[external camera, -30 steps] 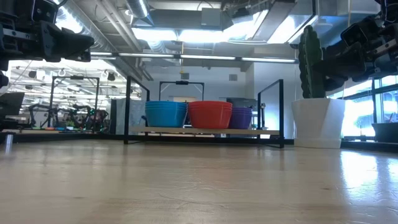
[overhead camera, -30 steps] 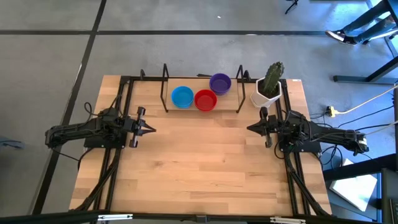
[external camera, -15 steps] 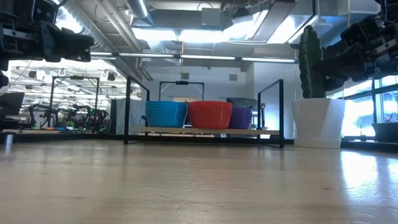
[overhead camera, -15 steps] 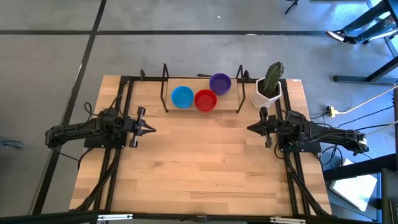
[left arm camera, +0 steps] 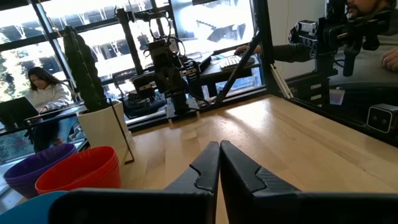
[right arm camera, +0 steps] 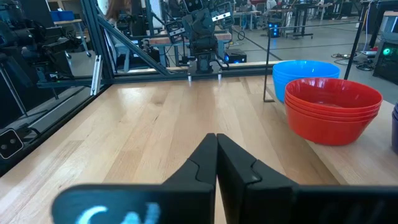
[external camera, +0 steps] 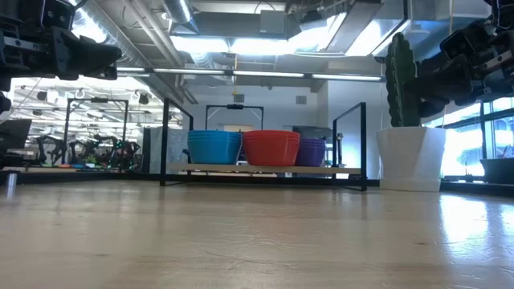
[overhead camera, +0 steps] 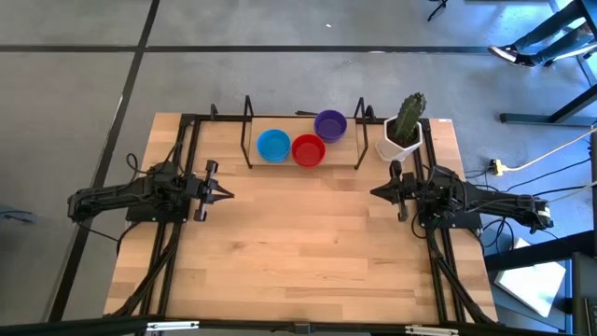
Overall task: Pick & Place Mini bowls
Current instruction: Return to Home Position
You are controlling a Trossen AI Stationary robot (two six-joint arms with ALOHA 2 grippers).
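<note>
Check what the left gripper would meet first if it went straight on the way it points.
Probably the right gripper, which faces the left gripper across the table; only bare wood shows between. The mini bowls sit off that line.

Robot lab: exposed ducts (external camera: 148,40) (person (left arm camera: 43,93) at laptop (left arm camera: 13,113)).

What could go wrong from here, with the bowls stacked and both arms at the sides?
The white cactus pot stands close beside the right claw, so swinging that arm might knock it. The blue stack, red stack and purple stack sit crowded on the shelf; nudging one could shift its neighbours. The left claw waits shut at the left.
</note>
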